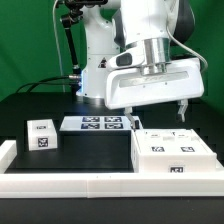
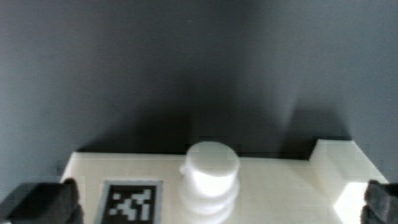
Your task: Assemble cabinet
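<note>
Tool [image 1: 158, 117], spread wide and empty, hangs straight above cabinet shell [image 1: 172, 152], whose long axis runs finger to finger.

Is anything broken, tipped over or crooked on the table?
Nothing stands out. The small white block and the big white cabinet piece both sit flat and look whole. The marker board lies flat between them. The open pincer hangs over the big piece, holding nothing.
</note>
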You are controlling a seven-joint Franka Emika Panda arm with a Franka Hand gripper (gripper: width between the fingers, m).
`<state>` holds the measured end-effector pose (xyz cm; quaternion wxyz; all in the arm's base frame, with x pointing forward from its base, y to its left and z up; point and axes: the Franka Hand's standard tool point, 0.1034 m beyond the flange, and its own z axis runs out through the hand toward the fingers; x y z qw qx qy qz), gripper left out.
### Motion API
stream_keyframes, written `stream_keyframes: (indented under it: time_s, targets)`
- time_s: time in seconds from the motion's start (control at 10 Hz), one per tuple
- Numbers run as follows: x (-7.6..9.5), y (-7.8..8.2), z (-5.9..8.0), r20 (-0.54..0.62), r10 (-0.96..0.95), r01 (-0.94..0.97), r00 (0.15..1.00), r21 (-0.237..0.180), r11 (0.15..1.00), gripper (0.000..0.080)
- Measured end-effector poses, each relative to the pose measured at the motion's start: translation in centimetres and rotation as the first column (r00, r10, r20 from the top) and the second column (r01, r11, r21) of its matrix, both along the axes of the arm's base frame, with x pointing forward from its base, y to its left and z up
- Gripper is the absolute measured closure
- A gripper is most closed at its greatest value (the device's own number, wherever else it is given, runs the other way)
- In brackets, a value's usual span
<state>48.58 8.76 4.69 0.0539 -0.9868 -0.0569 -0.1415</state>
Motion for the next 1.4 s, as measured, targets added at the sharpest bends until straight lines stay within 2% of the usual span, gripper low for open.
stream_keyframes:
  time_s: [0.2,0.7,1.0,1.2,1.4]
  targets:
    - [0.1,-0.7,-1.4,0.002,-0.004,0.004,1.0,0.001,1.0,0.0002]
    - [0.0,-0.2,-1.4,-0.003,-0.036,0.036,0.999,0.011,0.999,0.0002]
    - [0.2,-1.0,-3.4,-0.02,-0.114,0.115,0.993,0.016,0.993,0.0002]
    - [0.5,-1.6,-3.9,-0.009,-0.116,0.116,0.993,0.01,0.993,0.0002]
    - [0.5,-1.1,-3.9,-0.004,-0.112,0.112,0.994,0.014,0.994,0.0002]
